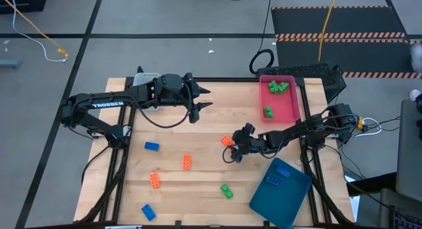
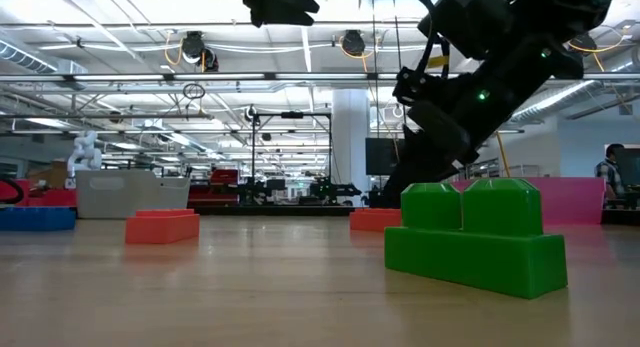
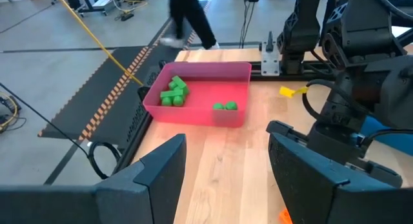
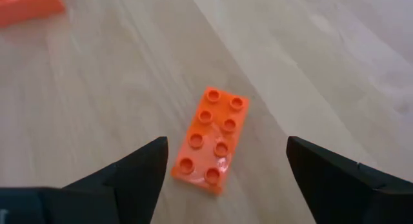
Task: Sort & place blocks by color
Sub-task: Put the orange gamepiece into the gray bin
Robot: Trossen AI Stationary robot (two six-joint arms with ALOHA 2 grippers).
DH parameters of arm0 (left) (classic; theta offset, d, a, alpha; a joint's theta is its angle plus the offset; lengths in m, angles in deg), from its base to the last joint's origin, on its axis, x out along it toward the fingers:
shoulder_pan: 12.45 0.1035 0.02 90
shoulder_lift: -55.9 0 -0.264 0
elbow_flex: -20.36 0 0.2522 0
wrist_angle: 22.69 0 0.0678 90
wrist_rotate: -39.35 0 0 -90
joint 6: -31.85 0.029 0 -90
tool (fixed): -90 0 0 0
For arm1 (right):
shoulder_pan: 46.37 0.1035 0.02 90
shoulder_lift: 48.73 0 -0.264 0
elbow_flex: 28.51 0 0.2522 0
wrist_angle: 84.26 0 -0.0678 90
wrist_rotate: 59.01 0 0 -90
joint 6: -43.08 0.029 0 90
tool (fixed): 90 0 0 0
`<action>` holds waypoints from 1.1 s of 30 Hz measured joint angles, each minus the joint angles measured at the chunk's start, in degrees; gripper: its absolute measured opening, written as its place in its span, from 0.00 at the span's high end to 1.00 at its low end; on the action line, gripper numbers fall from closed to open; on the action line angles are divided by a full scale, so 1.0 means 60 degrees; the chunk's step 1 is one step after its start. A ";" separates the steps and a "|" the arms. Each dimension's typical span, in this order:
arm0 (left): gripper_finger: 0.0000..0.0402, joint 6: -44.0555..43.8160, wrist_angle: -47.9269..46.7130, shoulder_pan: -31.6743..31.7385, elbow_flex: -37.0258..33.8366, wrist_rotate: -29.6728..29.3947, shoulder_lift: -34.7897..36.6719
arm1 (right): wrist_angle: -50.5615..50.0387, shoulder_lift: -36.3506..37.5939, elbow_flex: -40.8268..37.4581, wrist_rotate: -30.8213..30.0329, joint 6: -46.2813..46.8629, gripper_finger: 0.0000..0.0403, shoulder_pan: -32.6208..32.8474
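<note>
My right gripper (image 1: 235, 150) is open and hovers low over the table's middle. An orange brick (image 4: 210, 140) lies flat, studs up, just ahead of its spread fingers and untouched; it also shows in the high view (image 1: 226, 140). My left gripper (image 1: 201, 101) is open and empty above the far left of the table, facing the pink tray (image 3: 193, 111). Loose on the wood lie two more orange bricks (image 1: 187, 162) (image 1: 154, 181), two blue bricks (image 1: 151, 146) (image 1: 148, 212) and a green brick (image 1: 227, 191), which is close up in the low view (image 2: 475, 237).
The pink tray (image 1: 290, 110) at the far right holds several green bricks (image 1: 278, 87). A dark-teal tray (image 1: 290, 196) at the near right holds two blue bricks (image 1: 282, 171). A tiny yellow tag is on my right arm's cable. A person walks beyond the table (image 3: 190, 17).
</note>
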 joint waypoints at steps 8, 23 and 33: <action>0.44 -0.0028 -0.0005 0.0000 0.0000 -0.0004 0.0000 | 0.0939 -0.0805 0.0004 0.0270 0.0219 0.12 0.0026; 0.44 0.0095 -0.0034 -0.0001 0.0000 -0.0007 0.0000 | 0.1370 -0.1693 0.0033 -0.0030 0.0112 0.31 0.0049; 0.44 -0.0042 0.0203 0.0000 0.0000 -0.0024 0.0000 | 0.0898 -0.1636 0.0033 0.0178 0.0031 0.63 0.0171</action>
